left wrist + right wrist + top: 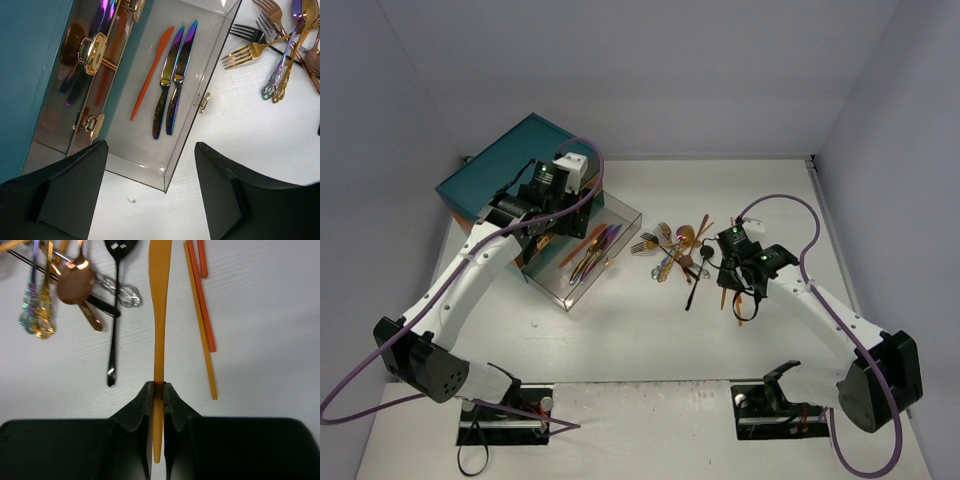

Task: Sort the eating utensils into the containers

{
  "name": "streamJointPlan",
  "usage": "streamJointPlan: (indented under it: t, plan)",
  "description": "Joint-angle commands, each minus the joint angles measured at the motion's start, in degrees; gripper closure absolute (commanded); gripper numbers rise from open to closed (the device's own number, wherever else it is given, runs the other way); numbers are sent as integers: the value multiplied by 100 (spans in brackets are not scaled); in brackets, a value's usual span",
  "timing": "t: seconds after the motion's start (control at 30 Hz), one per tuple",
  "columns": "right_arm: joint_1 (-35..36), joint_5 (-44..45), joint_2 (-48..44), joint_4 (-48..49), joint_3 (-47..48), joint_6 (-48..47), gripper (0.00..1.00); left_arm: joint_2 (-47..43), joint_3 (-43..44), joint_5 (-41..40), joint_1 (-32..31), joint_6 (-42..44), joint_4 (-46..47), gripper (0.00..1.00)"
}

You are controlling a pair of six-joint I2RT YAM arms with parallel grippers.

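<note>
Top view only: teal chest [510, 160] at the far left of the table [650, 340], the left gripper [552, 222] above its pulled-out drawer [625, 215]; loose pile [675, 250] of utensils lies between the two grippers.
Left wrist view only: drawer contents, namely an orange knife [150, 75] and two iridescent knives [167, 85], side by side, lengthwise, just ahead of the fingertips.
Right wrist view only: the grip itself, hidden from above.
Left gripper [150, 145]: fingers released, spread wide, nothing between them and touching nothing; they hang above the drawer's near end.
Forks [255, 47]: on the table outside the drawer, ahead and right of the left fingers.
Right gripper [156, 387]: clenched on a yellow-orange knife [160, 315], pinched at the handle, blade pointing straight ahead.
Black spoon [116, 310]: just left of the held knife, parallel to it.
Copper spoon [75, 282]: further left, ahead.
Orange chopsticks [204, 310]: just right of the knife, flat on the table.
</note>
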Motion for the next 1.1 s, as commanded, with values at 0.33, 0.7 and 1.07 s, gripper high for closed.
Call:
streamJointPlan:
  t: [0.33,0.7,1.07]
  plan:
    - [1300,-386,1463,3005,2092,1758,100,-1087,257,-385,13,19,-57,33]
    - [2211,71,4055,3755,3843,2587,86,-1657,-4,-728,13,54,-287,32]
    - [2102,618,3387,3729,3675,955,33,-1342,110,275,-9,50,-278,31]
